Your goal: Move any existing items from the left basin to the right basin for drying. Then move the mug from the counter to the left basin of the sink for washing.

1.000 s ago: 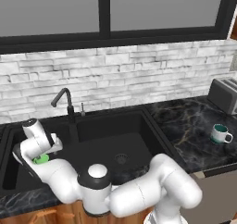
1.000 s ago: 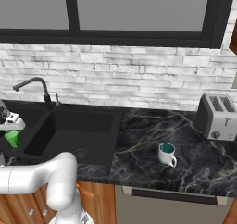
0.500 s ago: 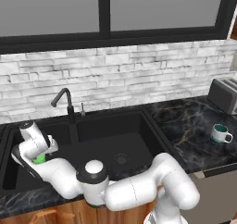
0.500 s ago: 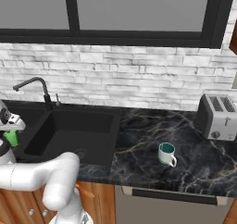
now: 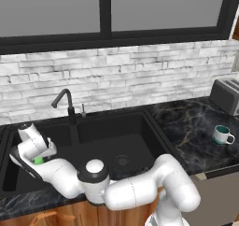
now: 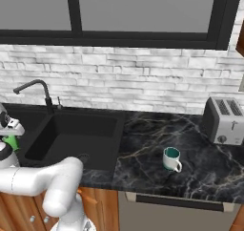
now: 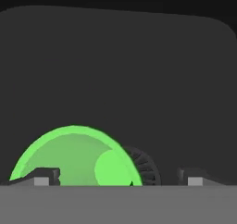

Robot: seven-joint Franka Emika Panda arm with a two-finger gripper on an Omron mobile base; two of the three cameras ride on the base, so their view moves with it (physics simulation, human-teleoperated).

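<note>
No brand, label or writing is legible on any item. The gripper (image 7: 118,179) is reaching down into the left basin (image 5: 14,173) of the black double sink (image 5: 154,127), its fingers (image 7: 44,177) standing wide apart and clamping nothing. The green cup (image 7: 74,156) is sitting upright on the basin floor, just below the gripper; in the hand view its open mouth is lying toward the left finger rather than centred between the two, and the round drain (image 7: 146,167) is showing just beside it. In the left base view the cup (image 5: 38,160) is peeking out as a green patch under the white hand. The right basin (image 5: 116,145) is lying beside it, past the divider, with the curved faucet (image 5: 65,103) standing behind. The white mug (image 6: 171,159) is standing upright on the black marble surface (image 6: 200,173), well apart from the gripper, to the right of the sink, with a toaster (image 6: 223,120) further back by the wall
</note>
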